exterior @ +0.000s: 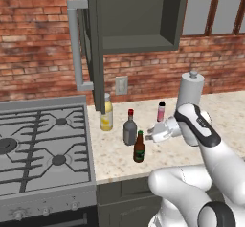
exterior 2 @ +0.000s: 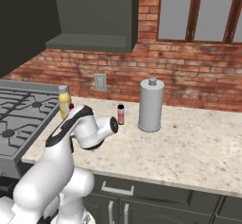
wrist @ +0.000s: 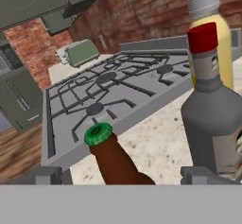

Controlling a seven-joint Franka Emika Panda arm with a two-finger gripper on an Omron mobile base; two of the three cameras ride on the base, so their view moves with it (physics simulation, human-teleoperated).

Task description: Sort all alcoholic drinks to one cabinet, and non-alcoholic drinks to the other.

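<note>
On the counter (exterior: 115, 159) stand a tall yellow bottle (exterior: 106, 113), a grey red-capped bottle (exterior: 130, 128), a brown beer bottle (exterior: 139, 148) and a small pink bottle (exterior: 161, 111). My gripper (exterior: 150, 136) is open and points left, just right of the beer bottle at neck height. In the hand view the beer bottle's green-capped neck (wrist: 106, 154) rises between the two fingertips (wrist: 47, 175), untouched, with the grey bottle (wrist: 215, 119) and yellow bottle (wrist: 222, 38) to its right. Above, one cabinet (exterior: 139, 25) hangs open, its bar handle (exterior: 75, 44) on the swung-out door. The other cabinet I cannot pick out.
A gas stove (exterior: 43, 144) adjoins the counter on the left. A tall grey canister (exterior: 191, 91) stands at the back right, near the pink bottle (exterior 2: 120, 115). Brick wall with an outlet (exterior: 121, 85) lies behind. A pale green appliance (wrist: 82, 52) sits beyond the stove.
</note>
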